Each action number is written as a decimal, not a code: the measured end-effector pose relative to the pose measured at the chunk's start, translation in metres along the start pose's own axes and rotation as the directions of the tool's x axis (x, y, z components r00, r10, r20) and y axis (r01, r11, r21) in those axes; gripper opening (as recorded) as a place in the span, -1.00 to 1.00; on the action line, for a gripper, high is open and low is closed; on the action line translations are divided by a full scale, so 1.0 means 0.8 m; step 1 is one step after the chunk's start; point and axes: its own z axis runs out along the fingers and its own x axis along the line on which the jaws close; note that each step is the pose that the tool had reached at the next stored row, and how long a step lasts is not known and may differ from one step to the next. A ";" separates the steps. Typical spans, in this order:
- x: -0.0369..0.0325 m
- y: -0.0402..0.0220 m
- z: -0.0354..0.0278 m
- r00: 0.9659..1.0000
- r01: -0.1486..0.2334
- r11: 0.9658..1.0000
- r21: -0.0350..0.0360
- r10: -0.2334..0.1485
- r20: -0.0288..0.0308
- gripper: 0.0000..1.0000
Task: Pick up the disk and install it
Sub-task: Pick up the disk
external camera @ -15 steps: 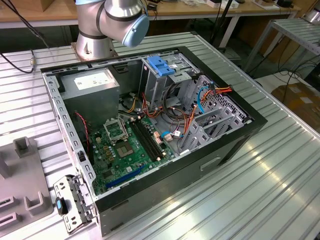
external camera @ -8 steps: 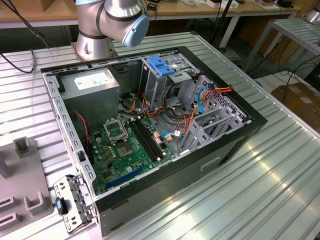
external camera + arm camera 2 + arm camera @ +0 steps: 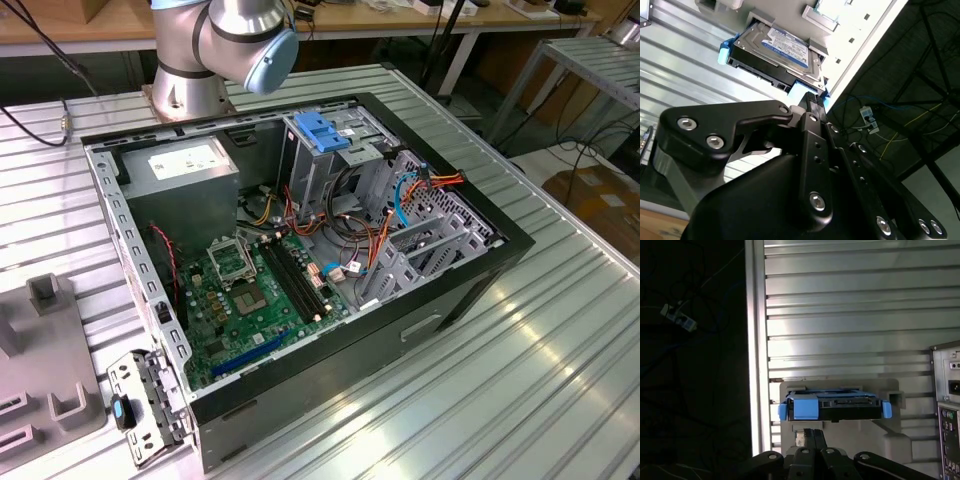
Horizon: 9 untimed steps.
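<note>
Reading this as a robotics lab or test workshop. Robot arm [image 3: 225,45] is bolted to a ribbed aluminium table [image 3: 520,380]. An opened desktop computer case [image 3: 400,330] has its motherboard [image 3: 250,290] exposed. Wooden workbenches [image 3: 110,20] stand behind, with trailing cables [image 3: 30,125] and a cardboard box [image 3: 600,195] on the floor.

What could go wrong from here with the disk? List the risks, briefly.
1. The dark rectangular disk with bright blue plastic rails lies on a grey holder close to the edge of the ribbed metal table; a nudge might push it off.
2. The black gripper is near one end of the disk, off centre; a grasp there may tilt it.
3. Loose orange cables lie beside the metal drive cage in the open black computer case; they could snag the disk.
</note>
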 end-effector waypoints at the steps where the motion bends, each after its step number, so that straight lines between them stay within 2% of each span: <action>1: 0.0000 0.0000 0.0000 1.000 0.003 1.000 0.000 -0.003 0.000 -0.79; 9: 0.0000 0.0000 0.0000 1.000 0.023 1.000 0.001 -0.023 -0.001 -0.79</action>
